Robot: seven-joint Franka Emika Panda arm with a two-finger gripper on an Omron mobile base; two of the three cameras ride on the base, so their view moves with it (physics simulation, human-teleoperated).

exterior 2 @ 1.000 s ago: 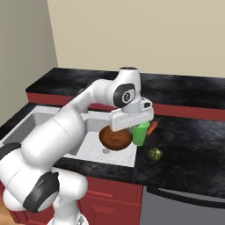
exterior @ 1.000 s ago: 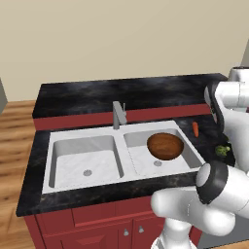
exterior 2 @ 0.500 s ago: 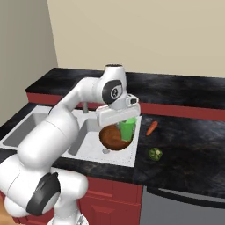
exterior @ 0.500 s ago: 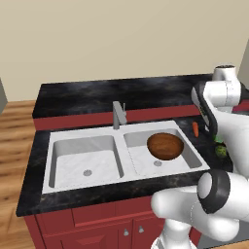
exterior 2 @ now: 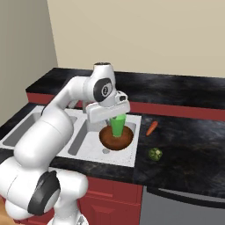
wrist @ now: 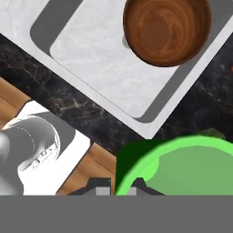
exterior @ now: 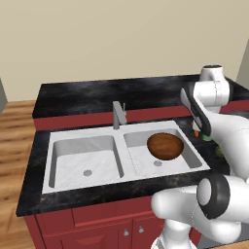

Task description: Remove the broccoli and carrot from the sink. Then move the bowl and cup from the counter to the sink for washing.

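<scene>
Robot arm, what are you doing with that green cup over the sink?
The gripper is shut on the green cup and holds it up in the air above the sink. The brown bowl already sits in the basin nearest the carrot. The carrot and broccoli lie out on the black counter. Putting the cup down in the sink looks like what's left.
</scene>
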